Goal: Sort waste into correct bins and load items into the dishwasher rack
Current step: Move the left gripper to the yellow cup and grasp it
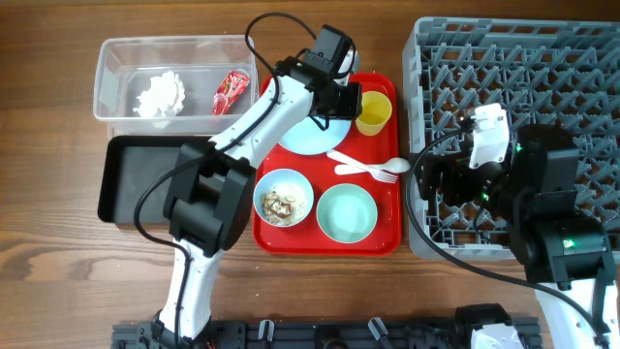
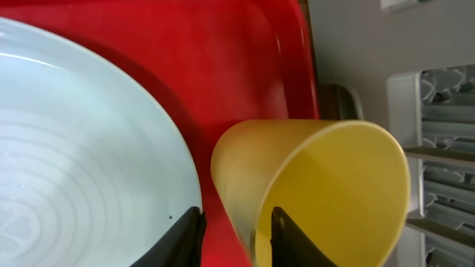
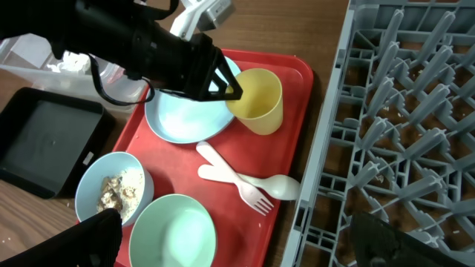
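Note:
My left gripper (image 1: 351,105) (image 2: 236,222) straddles the wall of the yellow cup (image 1: 374,111) (image 2: 334,193) (image 3: 256,100). One finger (image 2: 286,237) is inside against the wall; the other (image 2: 185,233) is outside, a small gap off it. The light blue plate (image 1: 315,134) (image 2: 74,148) lies beside the cup. A bowl of food scraps (image 1: 283,198), an empty mint bowl (image 1: 346,212), and the white fork (image 1: 363,171) and spoon (image 1: 383,165) lie on the red tray. Over the dishwasher rack's (image 1: 523,78) left edge my right gripper (image 1: 436,179) (image 3: 237,237) stands wide open, holding nothing.
The red serving tray (image 1: 387,233) sits between the bins and the rack. The clear tub (image 1: 111,68) at the back left holds a crumpled tissue (image 1: 160,95) and a red wrapper (image 1: 231,90). The black tray (image 1: 126,184) lies in front of it.

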Controlling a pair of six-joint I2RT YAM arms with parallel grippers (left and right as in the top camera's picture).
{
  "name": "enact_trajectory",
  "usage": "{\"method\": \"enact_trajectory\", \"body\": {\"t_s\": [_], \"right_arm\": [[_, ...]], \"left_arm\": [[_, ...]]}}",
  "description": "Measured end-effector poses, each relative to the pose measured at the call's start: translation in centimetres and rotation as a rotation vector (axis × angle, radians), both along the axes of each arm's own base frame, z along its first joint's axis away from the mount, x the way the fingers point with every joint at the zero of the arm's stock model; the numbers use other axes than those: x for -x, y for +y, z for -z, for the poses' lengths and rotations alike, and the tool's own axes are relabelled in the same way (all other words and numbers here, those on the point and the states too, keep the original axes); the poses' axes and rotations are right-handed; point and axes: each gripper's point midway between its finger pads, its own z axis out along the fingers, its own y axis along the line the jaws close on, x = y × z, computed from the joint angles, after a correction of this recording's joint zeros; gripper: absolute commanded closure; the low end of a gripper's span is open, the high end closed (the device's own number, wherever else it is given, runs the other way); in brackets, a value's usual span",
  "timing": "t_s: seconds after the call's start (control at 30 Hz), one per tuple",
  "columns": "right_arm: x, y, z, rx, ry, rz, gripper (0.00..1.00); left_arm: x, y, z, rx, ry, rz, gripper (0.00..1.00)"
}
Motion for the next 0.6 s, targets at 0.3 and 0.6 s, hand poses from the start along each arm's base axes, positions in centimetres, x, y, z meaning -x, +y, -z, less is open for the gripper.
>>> {"method": "enact_trajectory", "body": {"t_s": [0.3,0.6], "right_arm": [[0.0,0.0,0.0,0.000,0.000,0.000,0.00],[-0.2,0.2,0.5,-0.009,0.022,-0.006,0.00]], "left_arm": [[0.2,-0.2,0.3,-0.003,0.006,0.005,0.96],[1.2,1.0,0.9,-0.027,0.074,-0.003,0.96]]}}
